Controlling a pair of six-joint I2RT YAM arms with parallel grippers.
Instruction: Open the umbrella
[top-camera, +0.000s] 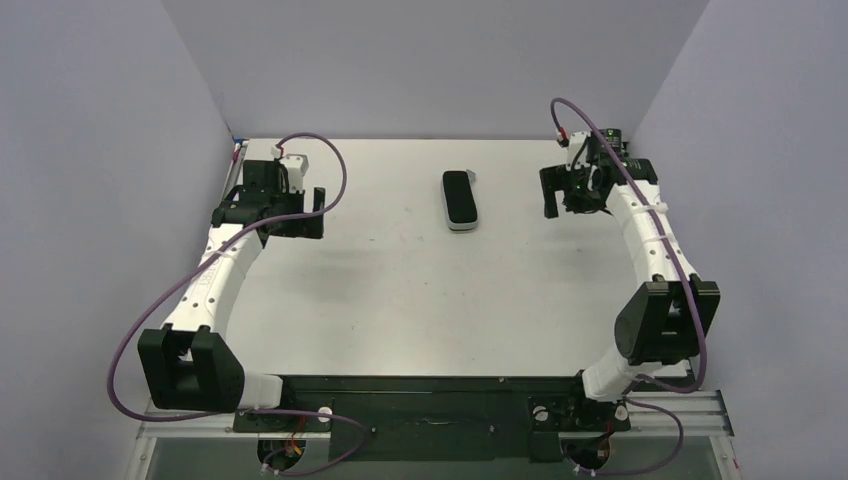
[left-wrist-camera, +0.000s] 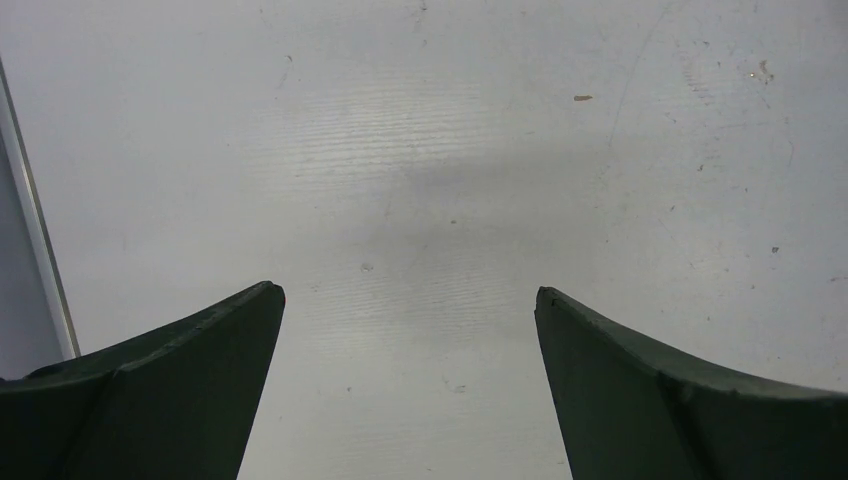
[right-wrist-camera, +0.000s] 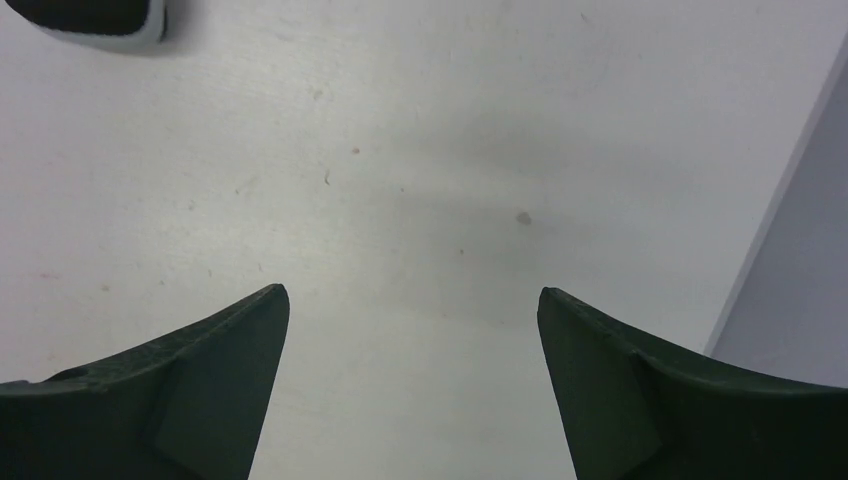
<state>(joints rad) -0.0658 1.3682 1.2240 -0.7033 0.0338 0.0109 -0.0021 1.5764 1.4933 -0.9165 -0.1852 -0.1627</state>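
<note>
The sleeve lies on the table, behind centre, between the left gripper and the right gripper, apart from both.

sleeve cut off, R wrist cam

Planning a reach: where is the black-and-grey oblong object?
Top view: the black-and-grey oblong object lies far-centre on the table, between left gripper and right gripper, nearer the right.

Left wrist feed: I see the left jaws spread wide, both dark tips low in frame, with only pale surface showing between them. The surface is lightly scuffed, with scattered dark specks. Its left edge meets a grey wall.
</note>
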